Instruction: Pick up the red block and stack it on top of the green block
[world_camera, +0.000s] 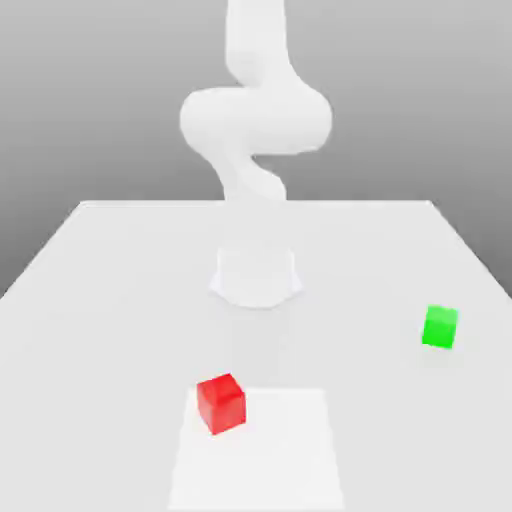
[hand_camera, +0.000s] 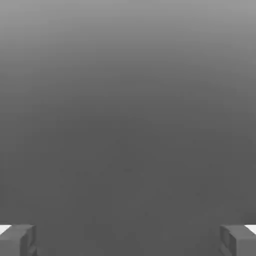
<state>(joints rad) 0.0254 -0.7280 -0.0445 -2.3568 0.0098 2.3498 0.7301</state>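
Observation:
The red block (world_camera: 221, 402), a small glossy cube, rests on the white table (world_camera: 110, 300) near its front, a little toward the exterior view's left. The green block (world_camera: 439, 327) sits apart from it, farther back on the exterior view's right. In the hand view my gripper (hand_camera: 128, 241) is open: its two grey fingertips (hand_camera: 18, 240) stand far apart with nothing between them, against a plain grey background. The white arm (world_camera: 256, 120) rises from its base behind the blocks and bends upward past the picture's top edge.
The arm's round base (world_camera: 256, 275) stands at the table's middle, behind both blocks. A lighter square patch (world_camera: 285, 455) marks the table front, and the red block sits on its corner. The table's edges run along both sides.

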